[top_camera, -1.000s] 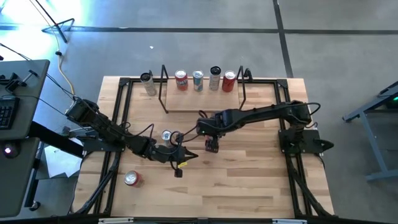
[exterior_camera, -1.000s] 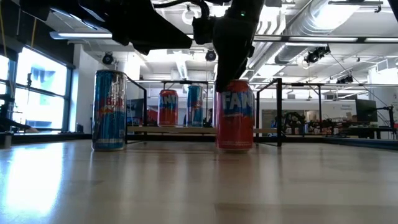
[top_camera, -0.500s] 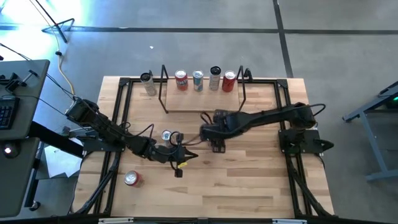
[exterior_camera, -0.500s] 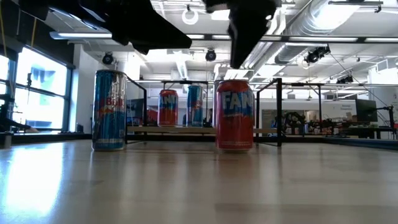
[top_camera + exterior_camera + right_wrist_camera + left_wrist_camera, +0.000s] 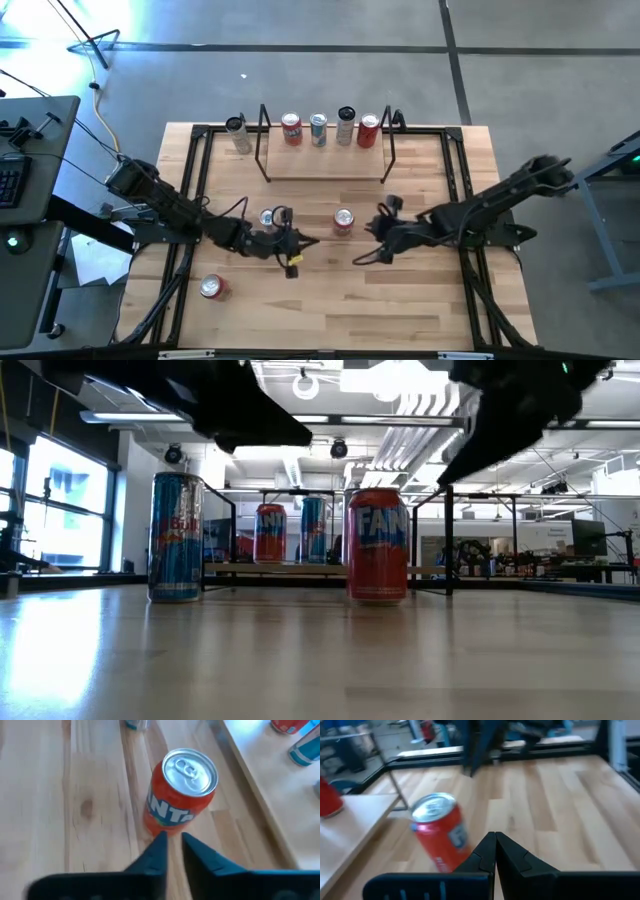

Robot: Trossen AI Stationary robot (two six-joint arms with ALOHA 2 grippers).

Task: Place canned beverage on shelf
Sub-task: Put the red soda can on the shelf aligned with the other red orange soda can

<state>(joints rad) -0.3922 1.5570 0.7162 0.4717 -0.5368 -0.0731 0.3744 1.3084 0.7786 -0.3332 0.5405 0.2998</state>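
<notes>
The right end effector (image 5: 375, 238), fingers nearly together and empty, sits just right of the upright orange aluminium can (image 5: 343, 221) mid-table (image 5: 420, 300). The left end effector (image 5: 292, 243), closed, is in motion left of it. Judged: between picks; next needs reopening around the can, then carrying to the far wooden plank shelf (image 5: 325, 160).

The high view looks straight down from well above, taking in the whole tabletop (image 5: 400, 300), both arms and the floor around. The low view sits at tabletop height, facing level across the wood into the room, close to the orange can (image 5: 377, 545) and with the shelf (image 5: 300, 569) behind it. Each wrist view looks forward past its own tool, near the wood. The left tool (image 5: 495, 851) and the right tool (image 5: 171, 849) both face that same orange can, from opposite sides.
</notes>
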